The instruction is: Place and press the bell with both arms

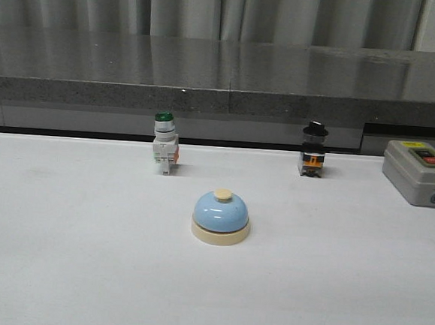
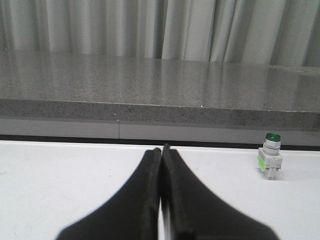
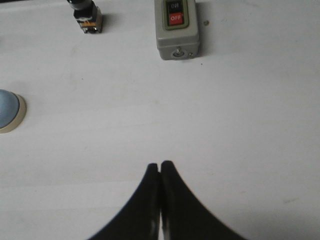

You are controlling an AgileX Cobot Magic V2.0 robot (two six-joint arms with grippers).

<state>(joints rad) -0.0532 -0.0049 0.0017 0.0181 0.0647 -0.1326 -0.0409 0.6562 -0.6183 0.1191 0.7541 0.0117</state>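
The light-blue bell (image 1: 221, 216) with a cream base and cream button stands upright on the white table, near the middle. Part of it shows at the edge of the right wrist view (image 3: 9, 110). Neither arm shows in the front view. My left gripper (image 2: 161, 148) is shut and empty, well above the table, facing the back ledge; the bell is out of its view. My right gripper (image 3: 159, 164) is shut and empty above bare table, well apart from the bell.
A green-capped white push-button switch (image 1: 164, 152) stands behind the bell to the left, also in the left wrist view (image 2: 270, 156). A black-capped switch (image 1: 313, 150) stands back right. A grey box with red and black buttons (image 1: 422, 172) sits far right. A dark stone ledge (image 1: 223, 88) bounds the back.
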